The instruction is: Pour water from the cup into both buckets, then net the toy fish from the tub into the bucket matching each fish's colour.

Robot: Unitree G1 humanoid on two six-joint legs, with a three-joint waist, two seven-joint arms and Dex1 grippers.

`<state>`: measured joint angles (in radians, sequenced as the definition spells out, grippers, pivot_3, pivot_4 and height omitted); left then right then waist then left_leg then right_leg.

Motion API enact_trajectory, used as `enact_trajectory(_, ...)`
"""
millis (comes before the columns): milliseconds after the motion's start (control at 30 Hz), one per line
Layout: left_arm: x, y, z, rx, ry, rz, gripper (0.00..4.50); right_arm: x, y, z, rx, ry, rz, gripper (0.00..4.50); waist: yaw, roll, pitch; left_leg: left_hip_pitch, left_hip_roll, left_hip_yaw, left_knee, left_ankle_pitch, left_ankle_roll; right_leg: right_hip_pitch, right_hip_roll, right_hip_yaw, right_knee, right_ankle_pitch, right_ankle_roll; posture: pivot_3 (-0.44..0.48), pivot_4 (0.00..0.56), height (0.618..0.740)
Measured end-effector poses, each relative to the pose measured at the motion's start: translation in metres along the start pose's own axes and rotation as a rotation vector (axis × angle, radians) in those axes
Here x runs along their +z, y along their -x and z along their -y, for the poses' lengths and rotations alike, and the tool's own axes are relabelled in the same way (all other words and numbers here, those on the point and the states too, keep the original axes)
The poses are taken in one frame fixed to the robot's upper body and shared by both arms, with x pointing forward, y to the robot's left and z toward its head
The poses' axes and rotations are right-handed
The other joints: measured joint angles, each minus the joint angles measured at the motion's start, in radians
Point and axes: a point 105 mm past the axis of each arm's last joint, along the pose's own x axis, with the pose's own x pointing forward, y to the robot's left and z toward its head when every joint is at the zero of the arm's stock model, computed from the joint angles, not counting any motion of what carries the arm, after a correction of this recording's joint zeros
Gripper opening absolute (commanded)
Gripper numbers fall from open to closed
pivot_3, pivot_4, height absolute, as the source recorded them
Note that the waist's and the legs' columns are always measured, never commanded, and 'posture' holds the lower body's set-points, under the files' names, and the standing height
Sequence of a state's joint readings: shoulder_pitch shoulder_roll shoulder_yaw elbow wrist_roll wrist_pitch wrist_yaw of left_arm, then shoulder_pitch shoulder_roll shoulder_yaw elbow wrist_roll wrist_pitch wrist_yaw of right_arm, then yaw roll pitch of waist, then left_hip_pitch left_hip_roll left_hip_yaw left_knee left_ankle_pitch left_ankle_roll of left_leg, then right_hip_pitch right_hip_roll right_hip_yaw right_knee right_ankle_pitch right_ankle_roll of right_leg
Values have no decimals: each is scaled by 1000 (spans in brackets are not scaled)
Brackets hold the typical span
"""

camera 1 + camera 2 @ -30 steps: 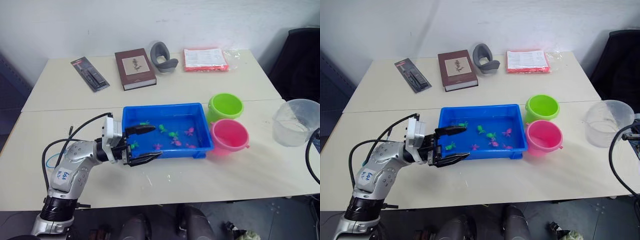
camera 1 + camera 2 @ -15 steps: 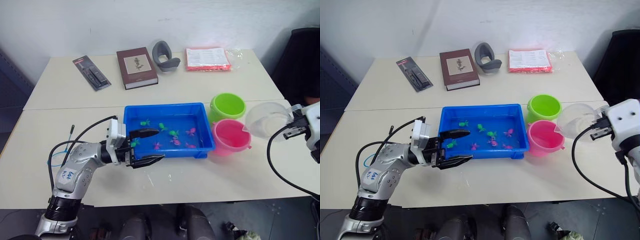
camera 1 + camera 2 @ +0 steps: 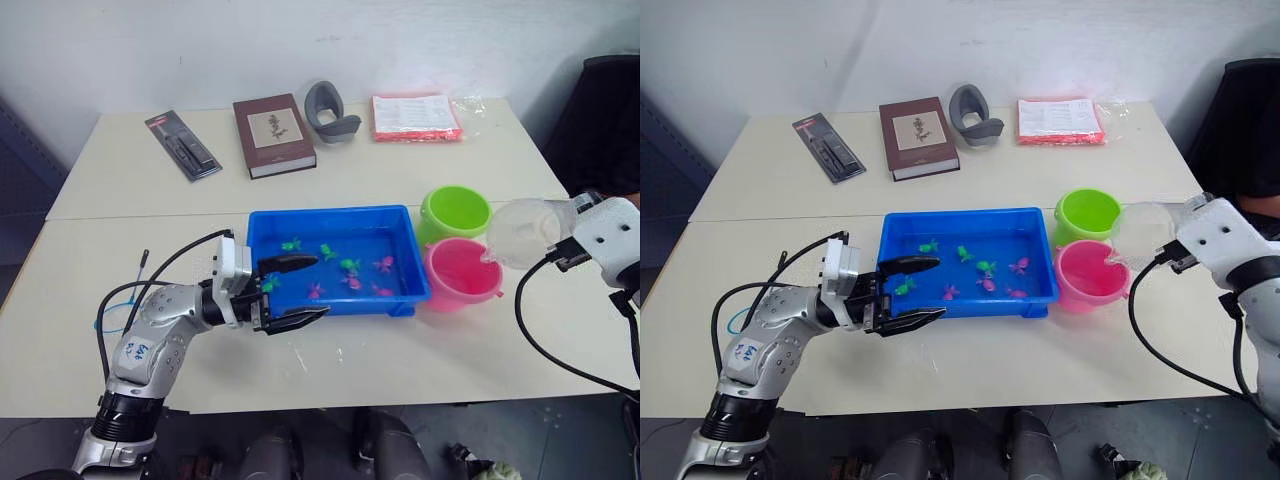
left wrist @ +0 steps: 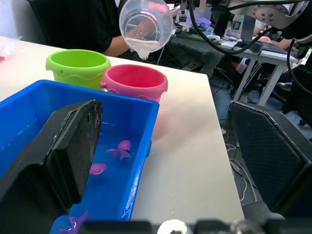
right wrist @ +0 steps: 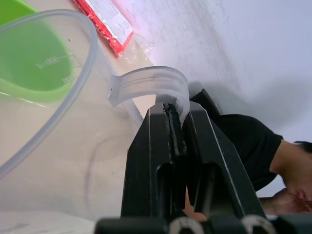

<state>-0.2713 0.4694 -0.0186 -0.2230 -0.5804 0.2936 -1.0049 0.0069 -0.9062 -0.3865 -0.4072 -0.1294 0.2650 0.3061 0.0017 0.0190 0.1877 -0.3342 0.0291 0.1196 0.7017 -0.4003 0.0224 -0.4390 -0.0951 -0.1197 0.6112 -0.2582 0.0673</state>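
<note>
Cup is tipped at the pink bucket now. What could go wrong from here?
1. The cup hangs over the pink bucket's outer edge, spout low; water may miss and run onto the table.
2. The right hand pinches only the thin handle, so the cup could twist or slip.
3. The green bucket sits right beside the pink one; swinging over could knock either.

Cup (image 5: pixel 44 122): we see raised measuring marks and small figures moulded into its clear wall, too faint for us to read.
Left arm (image 3: pixel 140 352): we find a white sticker at the lower left of the frame with blue handwriting, which we cannot make out.
Red-edged packet (image 3: pixel 415 117): we see printed lines, none legible to us.
Book (image 3: pixel 272 133): we make out a cover picture, no readable title.
</note>
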Motion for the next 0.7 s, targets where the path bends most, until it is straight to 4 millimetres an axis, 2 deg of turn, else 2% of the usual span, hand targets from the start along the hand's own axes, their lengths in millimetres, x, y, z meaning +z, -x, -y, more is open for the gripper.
enact_trajectory(400, -1, 0, -2, 14, -32, 0, 4500, 8, -5, 0, -9, 115, 80, 47, -1, 0, 0, 0, 0, 0, 0, 0, 0, 0, 0, 0, 0, 0, 0, 0, 150, 740)
enact_trajectory(700, -4, 0, -5, 30, -24, -2, 4500, 8, -5, -5, -17, 133, 104, 47, -1, 0, 0, 0, 0, 0, 0, 0, 0, 0, 0, 0, 1, 0, 0, 0, 150, 740)
